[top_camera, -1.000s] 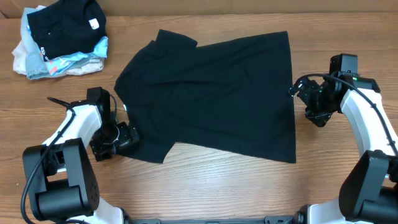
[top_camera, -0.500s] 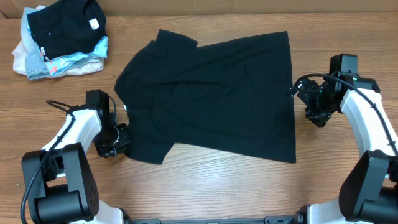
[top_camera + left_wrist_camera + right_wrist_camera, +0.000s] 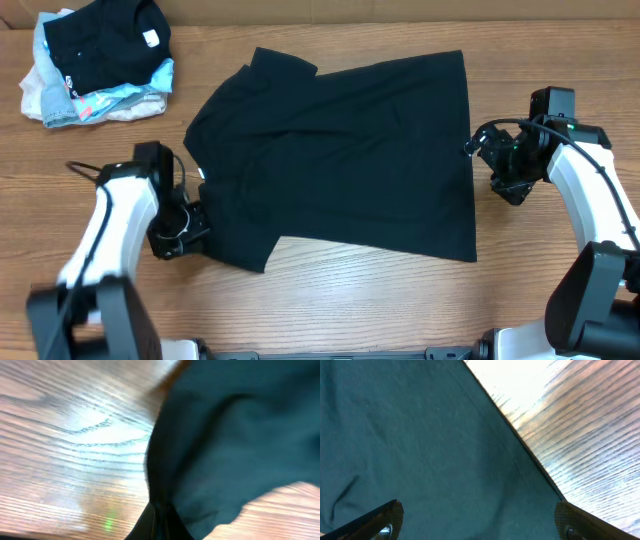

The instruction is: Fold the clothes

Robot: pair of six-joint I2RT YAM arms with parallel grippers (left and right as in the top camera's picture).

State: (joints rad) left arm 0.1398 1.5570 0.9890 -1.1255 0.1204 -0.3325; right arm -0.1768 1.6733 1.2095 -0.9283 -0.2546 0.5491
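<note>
The clothes, a black T-shirt (image 3: 345, 150), lie spread flat across the middle of the table, neck towards the left. My left gripper (image 3: 200, 222) is at the shirt's near-left sleeve. In the left wrist view its jaws (image 3: 159, 522) are shut, pinching the black fabric (image 3: 235, 435) between them. My right gripper (image 3: 477, 148) hovers at the shirt's right hem edge. It stands open (image 3: 477, 522), both fingertips (image 3: 385, 520) wide apart over flat cloth (image 3: 420, 435), with nothing gripped.
A pile of other garments (image 3: 95, 60) sits at the back left: a black piece with a white label on top of light-blue and pale ones. Bare wooden table (image 3: 350, 300) runs along the front and on both sides of the shirt.
My left gripper has closed on the sleeve edge and its arm has lifted slightly. The right arm has not moved.
</note>
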